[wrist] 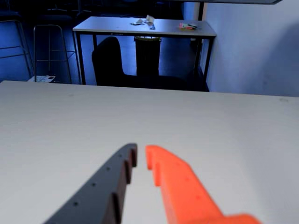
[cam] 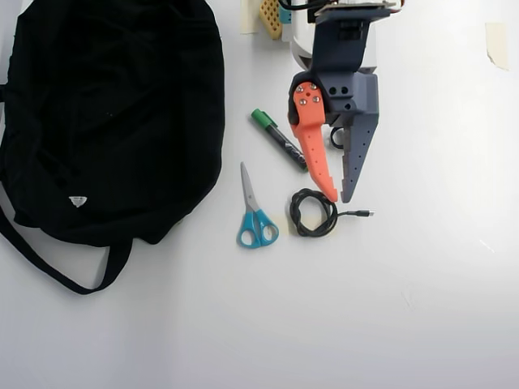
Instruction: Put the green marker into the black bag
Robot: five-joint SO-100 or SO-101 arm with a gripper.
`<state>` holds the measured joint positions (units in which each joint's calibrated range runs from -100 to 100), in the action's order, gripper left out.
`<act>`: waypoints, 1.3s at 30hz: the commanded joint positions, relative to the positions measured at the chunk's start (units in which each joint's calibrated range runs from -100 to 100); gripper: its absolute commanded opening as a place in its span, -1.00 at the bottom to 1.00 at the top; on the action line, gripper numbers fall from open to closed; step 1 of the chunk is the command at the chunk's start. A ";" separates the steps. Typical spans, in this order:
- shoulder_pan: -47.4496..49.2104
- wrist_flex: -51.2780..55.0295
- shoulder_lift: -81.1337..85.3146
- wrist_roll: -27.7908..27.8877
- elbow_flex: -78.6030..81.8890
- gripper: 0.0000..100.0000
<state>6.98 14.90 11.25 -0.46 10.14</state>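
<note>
In the overhead view the green marker (cam: pixel 278 138) lies flat on the white table, its green cap pointing up-left. The black bag (cam: pixel 105 113) fills the upper left, with its strap looping below it. My gripper (cam: pixel 339 197) hangs just right of the marker, fingertips over the coiled cable's upper right. Its orange and grey jaws are nearly together with nothing between them. In the wrist view the gripper (wrist: pixel 140 150) points across bare table; marker and bag are out of that view.
Blue-handled scissors (cam: pixel 254 212) lie below the marker. A coiled black cable (cam: pixel 315 213) sits under the fingertips. The arm's base (cam: pixel 340 32) stands at the top. Beyond the table edge (wrist: pixel 149 88) the wrist view shows a chair and another table.
</note>
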 commanded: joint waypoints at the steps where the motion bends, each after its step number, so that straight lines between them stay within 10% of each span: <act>1: 0.27 -0.60 0.45 0.31 -0.62 -0.95; 15: 2.74 1.21 1.45 -0.27 0.01 -0.95; 39: -0.17 67.01 0.45 0.25 -8.08 -0.95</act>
<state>7.20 76.56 11.25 -0.51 4.25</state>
